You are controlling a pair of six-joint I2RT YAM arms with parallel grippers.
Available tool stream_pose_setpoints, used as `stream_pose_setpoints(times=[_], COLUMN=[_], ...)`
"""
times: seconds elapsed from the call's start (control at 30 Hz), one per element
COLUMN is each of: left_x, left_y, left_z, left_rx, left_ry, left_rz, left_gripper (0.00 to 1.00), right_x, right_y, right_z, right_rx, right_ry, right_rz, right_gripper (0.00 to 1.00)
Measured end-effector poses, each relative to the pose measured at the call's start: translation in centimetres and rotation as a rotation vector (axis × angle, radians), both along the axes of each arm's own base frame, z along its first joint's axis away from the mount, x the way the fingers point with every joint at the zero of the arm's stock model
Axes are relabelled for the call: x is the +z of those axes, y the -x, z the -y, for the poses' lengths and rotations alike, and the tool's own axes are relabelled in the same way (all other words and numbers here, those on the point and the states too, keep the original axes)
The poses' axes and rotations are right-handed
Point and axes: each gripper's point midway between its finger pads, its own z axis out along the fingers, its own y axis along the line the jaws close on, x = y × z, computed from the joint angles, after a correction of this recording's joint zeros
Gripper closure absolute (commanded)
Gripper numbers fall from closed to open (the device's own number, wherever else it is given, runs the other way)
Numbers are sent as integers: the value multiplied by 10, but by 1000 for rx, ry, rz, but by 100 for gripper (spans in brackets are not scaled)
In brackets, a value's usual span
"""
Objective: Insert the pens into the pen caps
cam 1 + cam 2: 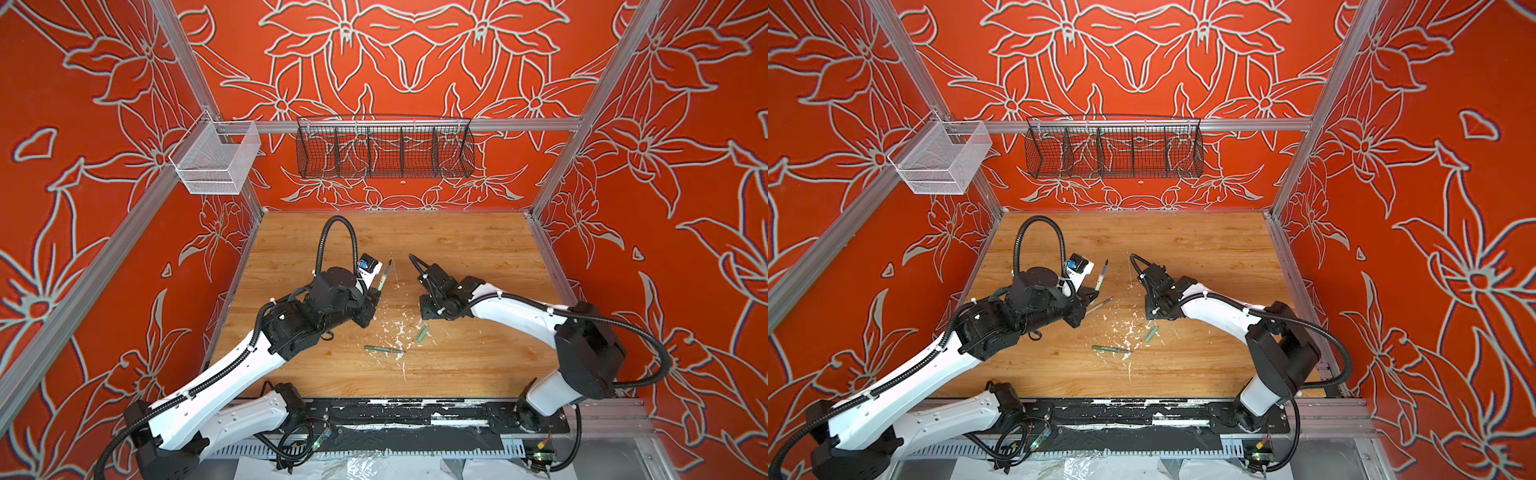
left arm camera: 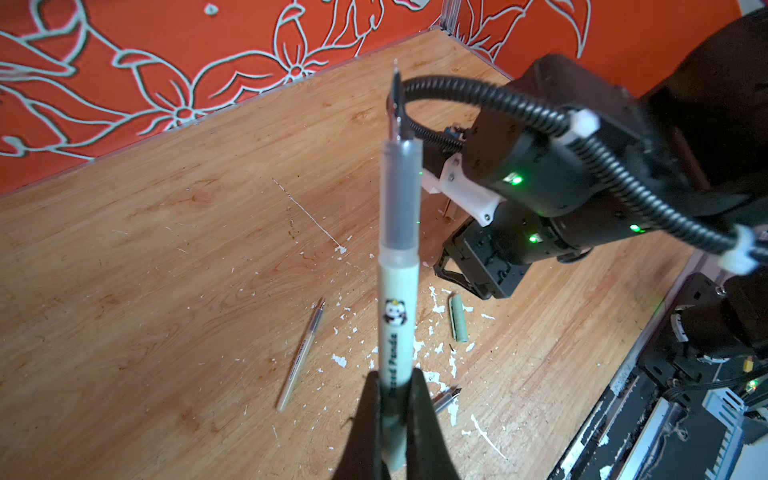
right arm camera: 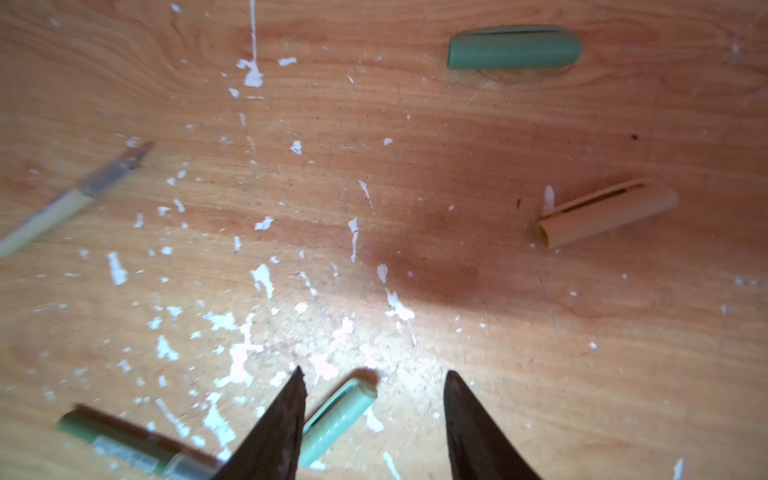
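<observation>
My left gripper (image 2: 395,379) is shut on the lower barrel of the pale green pen (image 2: 397,266), which is held up off the table with its dark tip pointing away; both top views show this pen (image 1: 385,276). The tan pen (image 2: 301,355) and the dark green pen (image 1: 384,349) lie on the wooden table. My right gripper (image 3: 374,372) hangs open just above the table. The light green cap (image 3: 337,419) lies on the wood between its fingers, close to one of them. Farther off lie the dark green cap (image 3: 513,48) and the tan cap (image 3: 606,214).
White paint flecks (image 1: 399,328) are scattered over the middle of the table. A black wire basket (image 1: 384,147) hangs on the rear rail and a white mesh basket (image 1: 216,160) on the left rail. Red patterned walls close in three sides.
</observation>
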Motion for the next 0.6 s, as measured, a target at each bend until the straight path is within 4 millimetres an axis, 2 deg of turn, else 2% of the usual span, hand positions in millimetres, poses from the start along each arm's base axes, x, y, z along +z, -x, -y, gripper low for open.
stream_pose_setpoints(times=[0.1, 0.27, 0.4, 0.6], left_x=[-3, -13, -24, -25], left_y=[-1, -3, -4, -3], left_z=[2, 6, 8, 11], left_rx=[-4, -10, -13, -29], left_ry=[-5, -24, -41, -32], left_rz=[-9, -34, -55, -62], left_gripper=[100, 100, 100, 100], right_x=[-1, -26, -38, -42], right_y=[19, 48, 53, 48], right_z=[-5, -1, 0, -9], right_rx=[2, -11, -44, -77], right_ry=[-27, -6, -24, -97], right_rz=[-26, -113, -136, -138], right_gripper=[49, 53, 55, 58])
